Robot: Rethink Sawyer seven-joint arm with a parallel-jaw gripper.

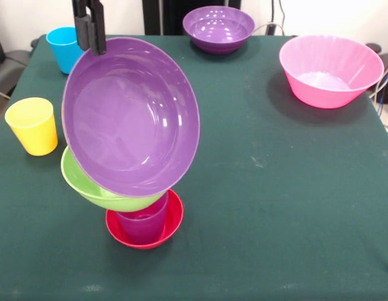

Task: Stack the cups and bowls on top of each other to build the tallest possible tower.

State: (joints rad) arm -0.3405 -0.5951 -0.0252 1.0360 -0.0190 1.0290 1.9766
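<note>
Gripper (89, 39) clamped on far rim of tilted purple bowl (130, 116) over near-left tower (142, 216) — red bowl, purple cup, green bowl — next: level, centre, lower gently, then release.

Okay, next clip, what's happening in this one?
The robot's gripper is clamped on the rim of a large purple bowl, holding it steeply tilted above a small tower: a red bowl on the table, a purple cup inside it, and a green bowl leaning on top. A yellow cup, a blue cup, a second purple bowl and a pink bowl sit apart on the green tablecloth.
</note>
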